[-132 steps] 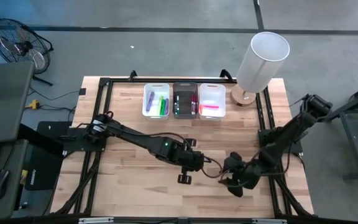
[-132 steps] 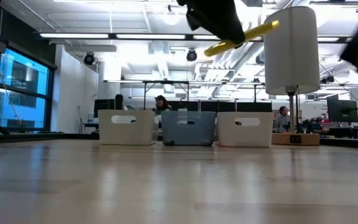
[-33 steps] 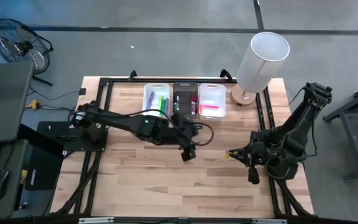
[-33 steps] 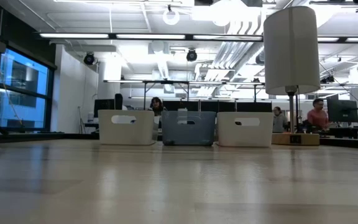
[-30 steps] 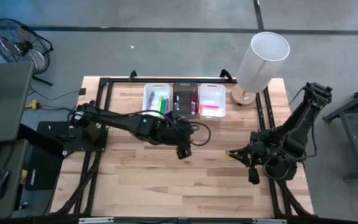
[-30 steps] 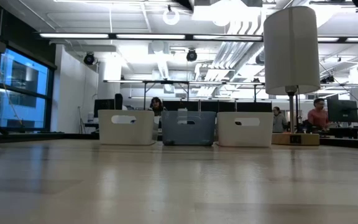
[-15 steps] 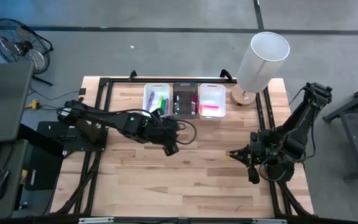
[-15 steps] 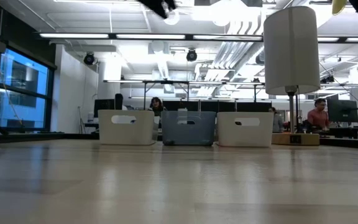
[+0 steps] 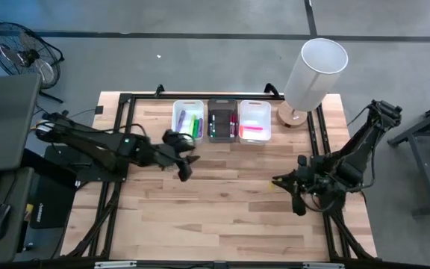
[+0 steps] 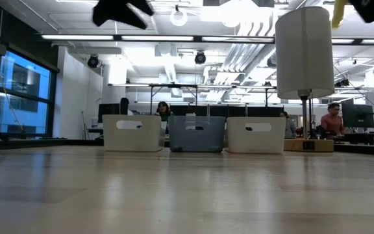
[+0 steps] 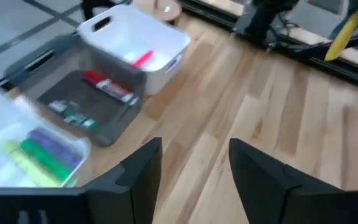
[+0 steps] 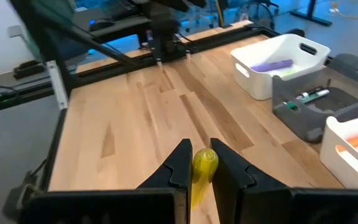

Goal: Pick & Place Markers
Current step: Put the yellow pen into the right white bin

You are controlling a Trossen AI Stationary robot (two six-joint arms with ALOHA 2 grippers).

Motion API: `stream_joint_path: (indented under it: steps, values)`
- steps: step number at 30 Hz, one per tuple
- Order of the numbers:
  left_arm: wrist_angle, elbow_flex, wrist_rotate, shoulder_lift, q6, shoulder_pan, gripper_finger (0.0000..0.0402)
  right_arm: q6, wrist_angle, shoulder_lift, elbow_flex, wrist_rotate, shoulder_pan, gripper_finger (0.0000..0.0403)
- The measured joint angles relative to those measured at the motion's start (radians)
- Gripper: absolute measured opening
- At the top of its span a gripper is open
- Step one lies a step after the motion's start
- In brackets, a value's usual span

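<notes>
Right wrist view: right gripper [image 12: 199, 169] fingers pinch yellow marker [image 12: 201, 168] by one end, low centre. Left gripper [image 11: 193, 163] spread, empty, near bins [image 9: 187, 119] upper middle. Marker maybe slips, swings, misses bin; grip looks thin.

Grey concrete floor [image 9: 200, 19] around wooden tabletop [image 9: 222, 209]. Floor fan [image 9: 19, 52] at one corner. Ceiling strip lights [image 10: 89, 37], large window [image 10: 18, 91], distant desks with seated people, possibly monitors.
</notes>
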State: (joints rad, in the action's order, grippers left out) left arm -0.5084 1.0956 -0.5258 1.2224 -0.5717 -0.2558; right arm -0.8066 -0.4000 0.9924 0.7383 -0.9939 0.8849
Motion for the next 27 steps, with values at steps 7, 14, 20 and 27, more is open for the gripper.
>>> stream_joint_path:
  steps: [7,14,20,27]
  values:
    - [0.124,-0.249,-0.034,-0.229,-0.001,0.000,0.0182,0.027,0.019,0.000,0.000,0.094,-0.161,0.0027]
    - [0.362,-0.517,-0.010,-0.466,0.023,0.000,0.0182,0.108,0.095,0.000,0.000,0.173,-0.331,0.0027]
    - [0.580,-0.700,0.000,-0.612,0.051,0.001,0.0182,0.158,0.142,0.000,0.000,0.193,-0.464,0.0027]
    - [0.775,-0.870,0.018,-0.723,0.046,0.001,0.0182,0.154,0.142,0.001,0.000,0.197,-0.603,0.0027]
